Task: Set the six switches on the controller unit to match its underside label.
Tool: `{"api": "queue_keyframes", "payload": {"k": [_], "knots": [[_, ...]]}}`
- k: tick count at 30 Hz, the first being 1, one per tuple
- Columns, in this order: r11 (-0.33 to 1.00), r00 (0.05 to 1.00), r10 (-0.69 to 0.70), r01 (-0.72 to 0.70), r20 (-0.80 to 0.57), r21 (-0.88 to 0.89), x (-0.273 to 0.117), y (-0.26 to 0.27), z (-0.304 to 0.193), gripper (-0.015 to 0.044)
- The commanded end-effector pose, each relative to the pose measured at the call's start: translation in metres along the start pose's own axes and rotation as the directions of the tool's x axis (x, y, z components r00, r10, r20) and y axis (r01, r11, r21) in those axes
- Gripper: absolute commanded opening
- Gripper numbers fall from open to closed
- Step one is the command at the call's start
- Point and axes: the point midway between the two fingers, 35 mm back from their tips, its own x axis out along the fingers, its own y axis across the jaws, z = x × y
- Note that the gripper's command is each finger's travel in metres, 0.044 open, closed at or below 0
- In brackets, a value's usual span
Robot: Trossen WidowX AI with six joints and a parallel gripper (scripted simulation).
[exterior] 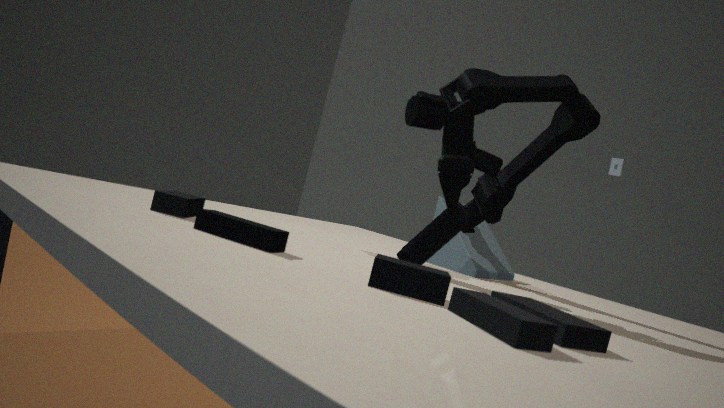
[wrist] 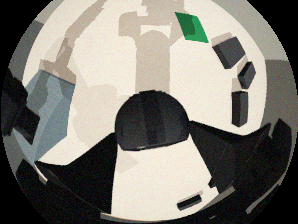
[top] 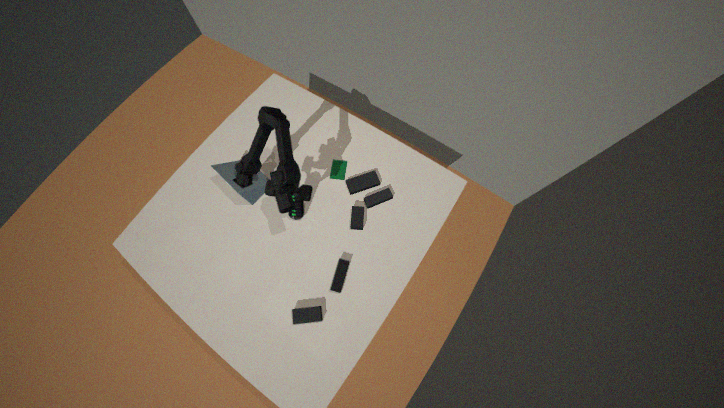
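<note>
The dark grey controller unit (top: 296,210) (exterior: 430,235) (wrist: 152,112) is between the fingers of my gripper (top: 294,198) (exterior: 453,206) (wrist: 153,131), which is shut on it. In the exterior view it hangs at a slant, its lower end pointing left, near the bench. Whether that end touches the bench is hidden behind a dark module. A few green switch ends show as small specks in the top view; the full switch row cannot be read. The wrist view shows a dark rounded side of the unit. No label squares are readable in any view.
Dark modules (top: 362,181) (top: 378,196) (top: 357,217) lie right of the arm; two more (top: 339,275) (top: 307,314) lie farther off. A green square (top: 338,169) (wrist: 192,27) lies near the first. The arm's blue-grey base support (top: 253,195) (wrist: 55,110) stands behind the gripper.
</note>
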Motion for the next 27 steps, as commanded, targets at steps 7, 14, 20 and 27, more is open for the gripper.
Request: {"api": "queue_keyframes", "payload": {"k": [7, 14, 20, 27], "knots": [[1.0, 1.0, 0.006, -0.006, 0.019, -0.003, -0.003, 0.001, -0.011, 0.0337], [1.0, 0.999, 0.006, -0.006, 0.034, -0.003, -0.005, 0.001, -0.017, 0.0338], [1.0, 0.999, 0.006, -0.006, 0.047, -0.004, -0.007, 0.001, -0.021, 0.0338], [1.0, 0.998, 0.006, -0.006, 0.062, -0.004, -0.009, 0.001, -0.027, 0.0338]]}}
